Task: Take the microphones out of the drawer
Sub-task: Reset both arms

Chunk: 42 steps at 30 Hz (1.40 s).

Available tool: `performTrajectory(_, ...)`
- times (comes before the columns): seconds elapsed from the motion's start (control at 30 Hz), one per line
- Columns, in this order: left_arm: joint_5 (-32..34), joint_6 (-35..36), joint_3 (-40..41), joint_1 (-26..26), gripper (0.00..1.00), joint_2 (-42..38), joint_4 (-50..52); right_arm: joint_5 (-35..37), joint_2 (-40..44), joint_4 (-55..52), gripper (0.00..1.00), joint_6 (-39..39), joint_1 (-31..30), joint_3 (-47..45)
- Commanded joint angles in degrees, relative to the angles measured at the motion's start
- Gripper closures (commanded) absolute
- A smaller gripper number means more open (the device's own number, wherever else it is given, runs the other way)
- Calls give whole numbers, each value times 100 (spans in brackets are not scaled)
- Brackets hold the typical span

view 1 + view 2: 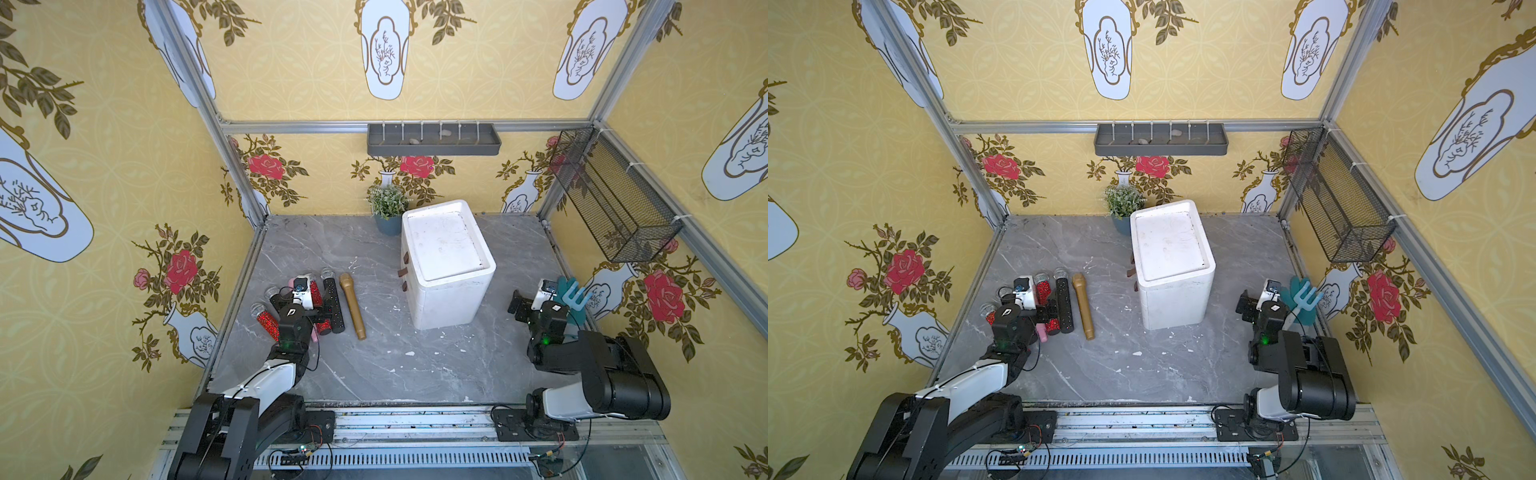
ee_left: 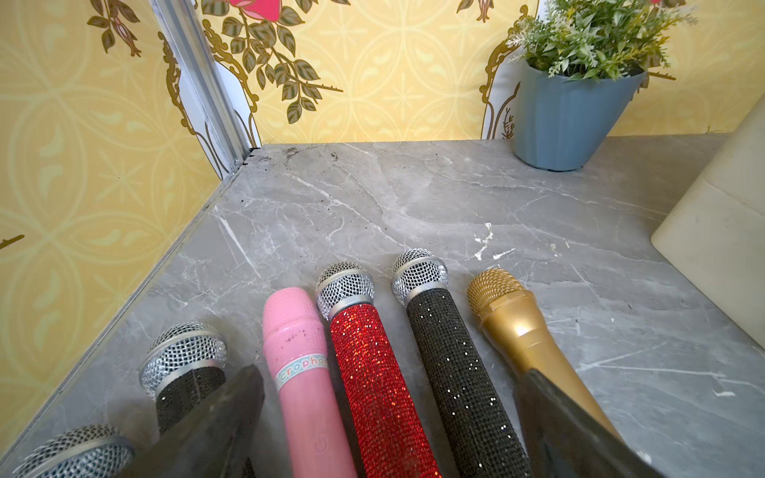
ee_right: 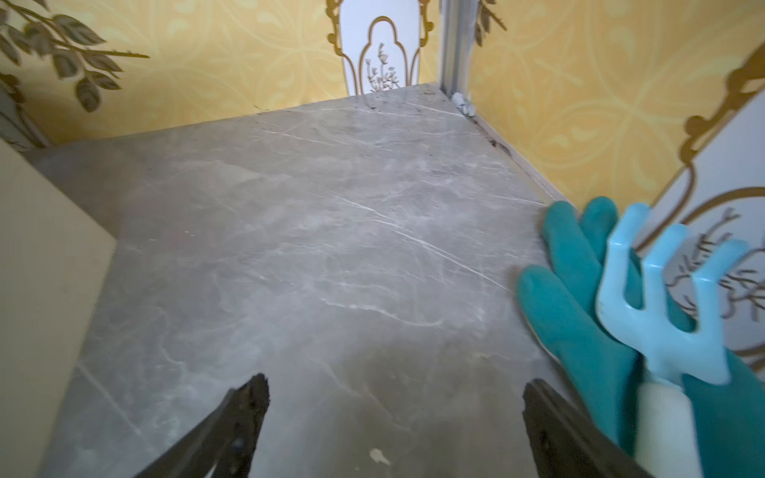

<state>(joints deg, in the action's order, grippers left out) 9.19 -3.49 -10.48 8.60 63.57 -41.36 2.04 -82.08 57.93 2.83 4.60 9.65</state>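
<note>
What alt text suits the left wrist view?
Open left gripper hovers over microphones on the grey marble tabletop: pink plastic microphone, red glitter microphone, black glitter microphone, gold microphone. A blue-potted green plant stands behind.

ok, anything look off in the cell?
White chips litter the table in front of the white drawer unit, whose top looks smudged. Odd too: six microphones lie out on the table, drawers apparently shut.

Just right of centre on the grey marble tabletop (image 1: 374,365): white foam drawer chest (image 1: 449,266). Tucked behind it at eleven o'clock: green plant in a blue pot (image 1: 388,212). Out at nine o'clock, side by side: red rhinestone microphone (image 2: 372,372), black rhinestone microphone (image 2: 459,372), gold plastic microphone (image 1: 352,305) nearest the chest. At three o'clock, against the wall: teal rubber glove (image 3: 579,298), pale blue plastic rake (image 3: 662,314) on top.
</note>
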Motion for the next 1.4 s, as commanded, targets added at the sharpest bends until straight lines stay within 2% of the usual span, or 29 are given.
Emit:
performTrajectory(0.0,-256,104,-359,-59,0,415,35,-175,-9,173,2,97,9,32)
performTrajectory(0.03,-283,142,-409,-55,0,488,38,-142,102,-92,2,149,14,62)
performTrajectory(0.1,-267,121,-296,-38,0,335,-10,-160,-63,322,2,114,4,6)
performTrajectory(0.17,-232,103,64,-20,0,-7,-308,-151,54,10,2,164,14,53)
performTrajectory(0.23,-169,128,299,34,0,-222,-523,-169,7,154,2,157,14,30)
performTrajectory(0.43,252,114,538,168,0,-329,-902,-169,-9,170,2,156,15,29)
performTrajectory(0.63,279,102,610,158,0,-333,-1032,-169,6,171,2,156,10,23)
performTrajectory(0.77,774,-399,397,-119,0,-290,-670,-169,-2,164,2,156,14,32)
performTrajectory(0.83,908,-335,381,-130,0,-404,-596,-169,7,168,2,156,14,30)
performTrajectory(0.9,910,-128,166,-127,0,-765,216,-169,-1,171,2,156,15,22)
performTrajectory(0.93,1062,5,-40,-126,0,-985,1004,-168,5,157,2,156,15,29)
performTrajectory(0.97,1254,244,-87,-192,0,-1027,1194,-168,-6,170,2,156,10,24)
performTrajectory(1.0,1395,458,44,-233,0,-977,789,-165,6,160,2,156,14,36)
performTrajectory(1.03,1207,565,348,-395,0,-803,-330,-164,0,166,2,156,15,29)
performTrajectory(1.07,744,279,541,-698,0,-595,-932,-167,-6,170,2,156,15,33)
performTrajectory(1.1,424,158,512,-882,0,-305,-973,-164,-4,166,2,157,15,36)
performTrajectory(1.13,382,89,548,-916,0,129,-1334,-161,-5,157,2,156,15,31)
performTrajectory(1.2,222,354,748,-906,1,1350,-3157,-164,-2,160,2,156,15,31)
performTrajectory(1.23,368,537,715,-770,0,1536,-3309,-165,-5,161,2,156,15,29)
performTrajectory(1.33,53,404,345,-734,0,760,-1427,-170,-11,179,2,156,8,33)
performTrajectory(1.37,1,425,307,-780,0,910,-1572,-166,-3,160,2,156,14,28)
